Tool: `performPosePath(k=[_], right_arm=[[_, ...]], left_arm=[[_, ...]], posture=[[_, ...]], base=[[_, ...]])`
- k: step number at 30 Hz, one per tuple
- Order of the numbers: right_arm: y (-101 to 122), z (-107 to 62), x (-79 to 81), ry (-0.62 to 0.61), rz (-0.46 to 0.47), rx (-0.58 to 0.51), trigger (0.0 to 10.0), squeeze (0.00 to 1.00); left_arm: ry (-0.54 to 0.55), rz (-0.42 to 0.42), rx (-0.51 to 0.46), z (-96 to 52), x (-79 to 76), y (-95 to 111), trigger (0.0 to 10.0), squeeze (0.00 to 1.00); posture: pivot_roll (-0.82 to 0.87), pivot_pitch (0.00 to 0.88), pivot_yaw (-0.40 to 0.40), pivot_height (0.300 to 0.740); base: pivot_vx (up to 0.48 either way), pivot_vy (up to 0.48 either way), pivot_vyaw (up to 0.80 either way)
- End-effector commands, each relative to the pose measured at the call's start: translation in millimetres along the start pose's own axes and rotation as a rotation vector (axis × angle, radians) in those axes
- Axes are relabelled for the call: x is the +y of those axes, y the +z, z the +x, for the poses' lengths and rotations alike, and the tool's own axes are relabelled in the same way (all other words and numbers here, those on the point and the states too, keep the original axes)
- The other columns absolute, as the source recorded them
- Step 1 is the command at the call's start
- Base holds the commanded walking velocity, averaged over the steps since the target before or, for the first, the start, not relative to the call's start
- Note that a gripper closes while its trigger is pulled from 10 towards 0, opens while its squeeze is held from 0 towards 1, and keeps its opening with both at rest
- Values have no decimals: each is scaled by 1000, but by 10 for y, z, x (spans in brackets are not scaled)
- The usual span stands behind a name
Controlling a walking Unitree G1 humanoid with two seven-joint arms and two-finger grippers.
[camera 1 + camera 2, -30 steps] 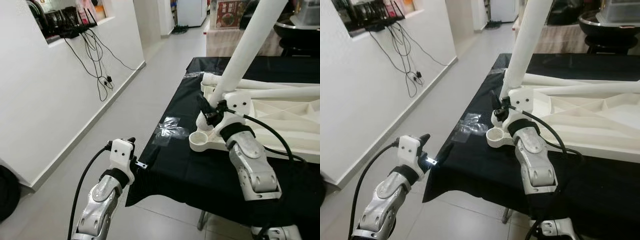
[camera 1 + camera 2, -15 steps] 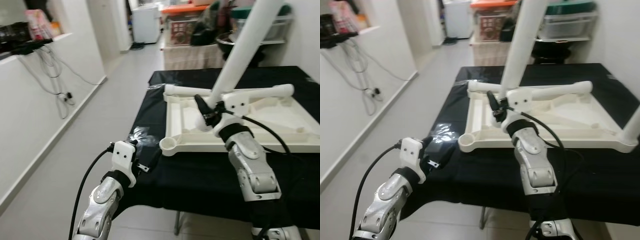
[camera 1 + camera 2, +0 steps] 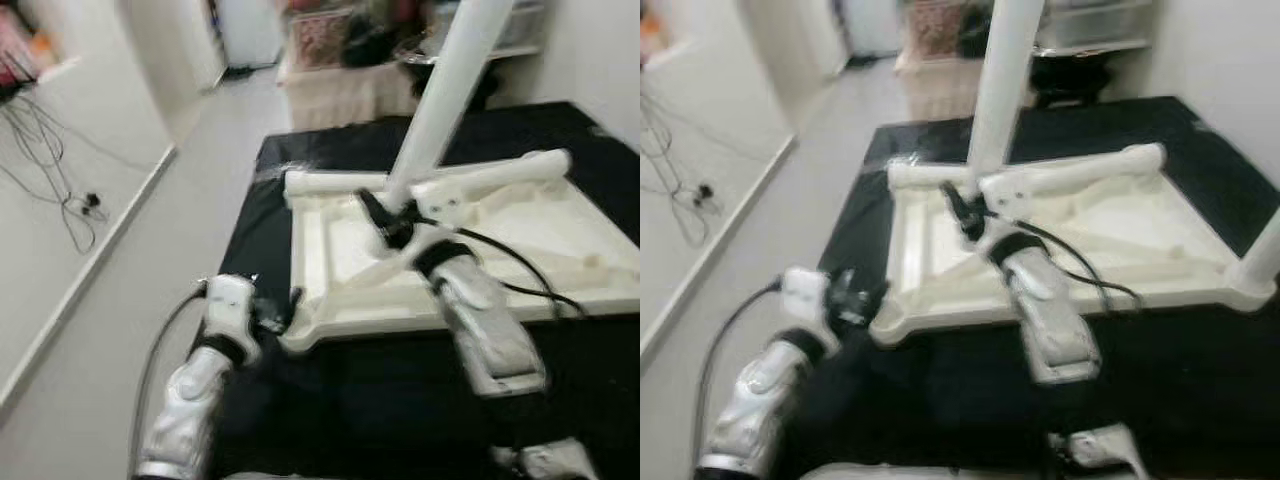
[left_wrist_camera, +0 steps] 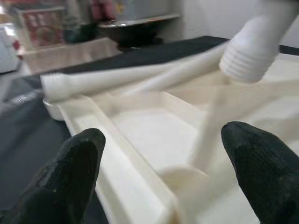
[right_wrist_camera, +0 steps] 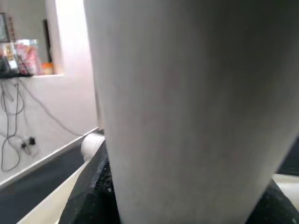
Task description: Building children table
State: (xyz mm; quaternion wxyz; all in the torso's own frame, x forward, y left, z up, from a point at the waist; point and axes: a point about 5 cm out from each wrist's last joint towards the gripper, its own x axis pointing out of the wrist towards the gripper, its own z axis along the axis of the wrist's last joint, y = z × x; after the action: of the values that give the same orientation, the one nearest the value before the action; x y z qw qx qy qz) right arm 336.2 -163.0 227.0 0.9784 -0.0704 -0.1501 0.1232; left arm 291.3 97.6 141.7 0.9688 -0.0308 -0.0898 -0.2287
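A white children's table top lies upside down on a black-covered table. My right gripper is shut on a long white leg, which leans upright over the top's far-left part. In the right wrist view the leg sits between the black fingers. Its threaded end hangs above the tray. My left gripper is open at the near-left corner. In the left wrist view, its fingers stand wide apart, with the round corner socket just ahead.
Two more white legs lie along the far edge of the top. Another leg stands at its right corner. Bare floor and a white wall with hanging cables are on the left. Shelves and boxes stand behind the table.
The view has swung round to face the table more squarely and is blurred. My left gripper has come up to the top's near-left corner. My right gripper still holds the leg.
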Motion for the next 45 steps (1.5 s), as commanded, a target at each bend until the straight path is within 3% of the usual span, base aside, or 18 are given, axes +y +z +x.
performPosePath(k=[1,5,9,12,18,22,24,26,37,42,45], right_arm=[[113,70,221,91,3,-54,10000,0],[114,57,237,129,-2,-55,10000,0],[154,-32,387,416,10,-65,10000,0],[162,-50,405,455,17,-64,10000,0],[162,-105,451,575,20,-56,10000,0],[181,-183,502,718,44,-55,10000,0],[181,-183,502,718,44,-55,10000,0],[188,-253,507,820,74,-43,10000,0],[200,-344,474,905,128,-23,10000,0],[159,-524,511,1059,154,21,10000,0],[172,-577,500,1111,156,35,10000,0]], left_arm=[[61,6,27,-100,164,-54,10000,0],[71,5,29,-109,173,-54,10000,0],[84,13,41,-175,148,-60,10000,0],[89,17,48,-198,143,-64,10000,0],[119,-3,79,-340,94,-83,10000,0],[88,-61,122,-537,30,-135,10000,0],[88,-61,122,-537,30,-135,10000,0],[71,-73,139,-637,15,-141,10000,0],[13,-46,175,-826,-60,-71,10000,0],[-73,-91,213,-1050,-142,-32,10000,0],[-89,-97,213,-1093,-165,-9,10000,0]], posture=[[-23,42,79,740],[-21,42,80,740],[-20,43,79,740],[-20,46,76,740],[-21,56,59,740],[-13,71,64,740],[-13,71,64,740],[-5,84,65,740],[21,148,91,740],[57,195,107,740],[61,210,110,740]], base=[[0,0,0],[0,0,0],[0,0,0],[0,0,0],[0,0,256],[0,0,800],[0,0,800],[0,0,800],[0,0,218],[0,0,0],[0,0,0]])
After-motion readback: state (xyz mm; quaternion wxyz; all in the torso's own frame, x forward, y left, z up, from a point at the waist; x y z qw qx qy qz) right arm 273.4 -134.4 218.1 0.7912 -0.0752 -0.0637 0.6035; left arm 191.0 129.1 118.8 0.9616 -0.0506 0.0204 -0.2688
